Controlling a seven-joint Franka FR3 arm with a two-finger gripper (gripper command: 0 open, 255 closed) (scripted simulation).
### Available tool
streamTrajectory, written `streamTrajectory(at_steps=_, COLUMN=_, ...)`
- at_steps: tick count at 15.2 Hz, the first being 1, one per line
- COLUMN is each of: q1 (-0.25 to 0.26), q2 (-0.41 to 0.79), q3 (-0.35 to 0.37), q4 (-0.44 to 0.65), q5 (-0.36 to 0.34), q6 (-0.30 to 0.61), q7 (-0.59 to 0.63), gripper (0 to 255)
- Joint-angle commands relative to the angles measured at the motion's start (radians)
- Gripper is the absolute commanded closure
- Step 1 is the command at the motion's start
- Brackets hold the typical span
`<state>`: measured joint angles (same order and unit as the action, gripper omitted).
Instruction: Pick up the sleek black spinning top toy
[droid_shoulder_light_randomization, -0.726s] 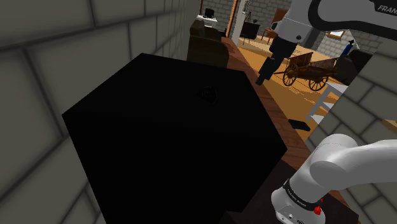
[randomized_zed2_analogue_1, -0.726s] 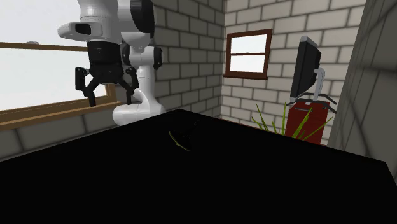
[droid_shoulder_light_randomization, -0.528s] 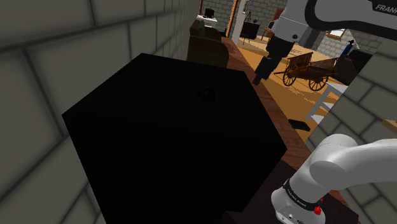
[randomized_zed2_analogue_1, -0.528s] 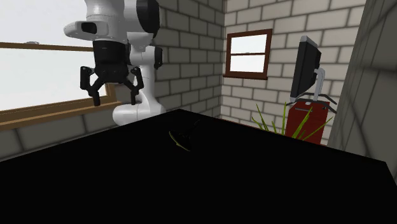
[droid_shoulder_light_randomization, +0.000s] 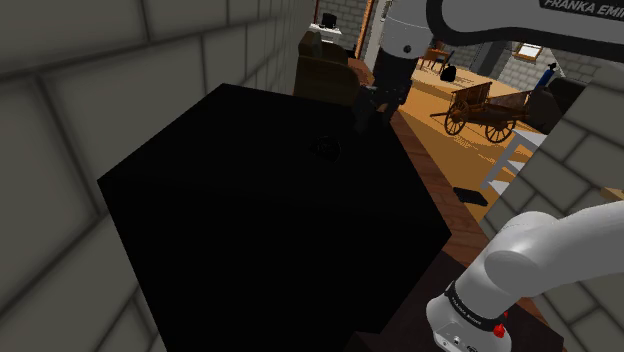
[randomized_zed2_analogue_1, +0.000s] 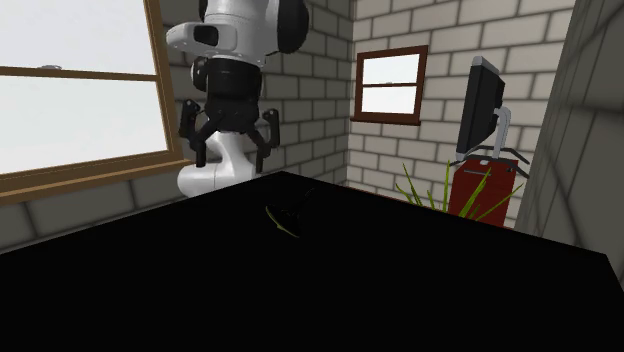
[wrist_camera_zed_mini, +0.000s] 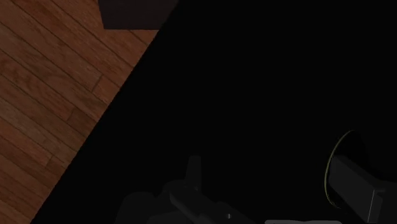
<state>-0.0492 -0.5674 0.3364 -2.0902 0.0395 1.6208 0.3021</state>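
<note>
Room: grey brick walls, reddish wooden plank floor, and a wide wood-framed window behind the robot.

Surface: plain black block desk. One side runs close along the brick wall at the shoulder view's left. The opposite side drops to the plank floor. In the wrist view this edge crosses slantwise, with floor on one side and desk top on the other.

Task item: small sleek black spinning top toy, hard to tell from the desk top. It rests on the desk towards the far edge in the shoulder view, with open black surface on all sides.

Robot: white Franka arm with dark joints. It reaches down so that the jaws hang above the desk's floor-side edge. They are near the top, towards the shoulder view's upper right of it, and not touching it. The jaws are spread wide and hold nothing.

Surroundings beyond the desk: brown armchair past the far end; wooden two-wheeled cart out on the floor, well apart.

Change from earlier frames: the jaws have come in from over the floor to the desk edge, nearer the top, with the same spread. The top has not moved.
</note>
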Motion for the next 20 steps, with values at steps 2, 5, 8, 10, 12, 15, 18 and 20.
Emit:
streamTrajectory(at_steps=2, q1=-0.028, q2=0.108, q3=0.101, q4=0.098, q5=-0.031, q6=-0.013, q7=0.154, gripper=0)
streamTrajectory(at_steps=5, q1=-0.057, q2=0.244, q3=0.205, q4=0.222, q5=-0.091, q6=-0.042, q7=0.312, gripper=0)
streamTrajectory(at_steps=8, q1=-0.066, q2=0.337, q3=0.266, q4=0.292, q5=-0.142, q6=-0.057, q7=0.416, gripper=0)
streamTrajectory(at_steps=10, q1=-0.063, q2=0.331, q3=0.265, q4=0.26, q5=-0.139, q6=-0.03, q7=0.419, gripper=0)
streamTrajectory(at_steps=12, q1=-0.062, q2=0.326, q3=0.264, q4=0.228, q5=-0.137, q6=-0.003, q7=0.421, gripper=0)
streamTrajectory(at_steps=15, q1=-0.06, q2=0.321, q3=0.264, q4=0.19, q5=-0.134, q6=0.031, q7=0.426, gripper=0)
streamTrajectory(at_steps=18, q1=-0.061, q2=0.321, q3=0.264, q4=0.189, q5=-0.134, q6=0.032, q7=0.425, gripper=255)
streamTrajectory(at_steps=20, q1=-0.061, q2=0.32, q3=0.263, q4=0.188, q5=-0.134, q6=0.032, q7=0.424, gripper=255)
